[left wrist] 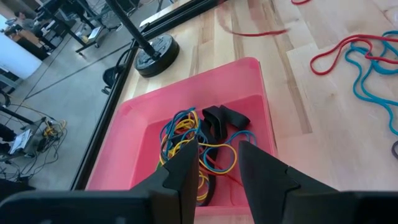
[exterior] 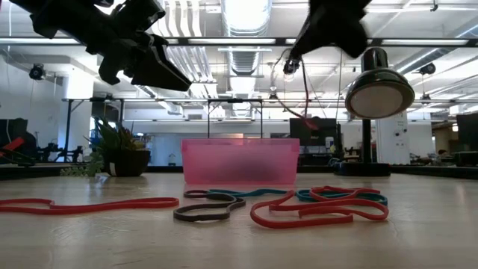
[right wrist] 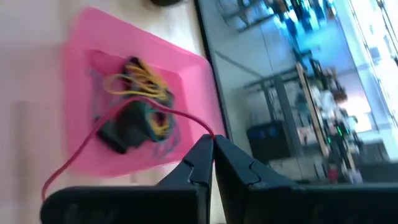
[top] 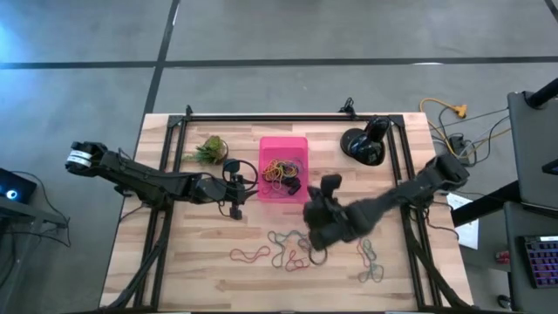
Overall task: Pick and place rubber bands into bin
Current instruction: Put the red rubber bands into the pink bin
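The pink bin [top: 283, 146] stands at the table's middle and holds several rubber bands [left wrist: 199, 134] in yellow, blue and black. My left gripper [left wrist: 217, 149] hovers open just above the bin's left wall [top: 248, 183], with nothing between its fingers. My right gripper [right wrist: 211, 146] is raised to the right of the bin [top: 330, 185], points at it, and is shut on a red rubber band [right wrist: 118, 118]. More loose bands [top: 288, 249] in red, teal and grey lie flat on the wood in front of the bin [exterior: 321, 208]. My right gripper pinches the red rubber band at one end of its loop [right wrist: 208, 134], between the very tips of its two shut fingers. The fingers slant down toward the bin from the table's right. The band trails slack from the tips and hangs below them [exterior: 305, 104].
A round black lamp base [top: 366, 144] stands at the far right, and a small green plant [top: 209, 150] to the bin's left. Black frame rails [top: 288, 118] run along the far edge and both sides. A separate band [top: 370, 262] lies near the right front.
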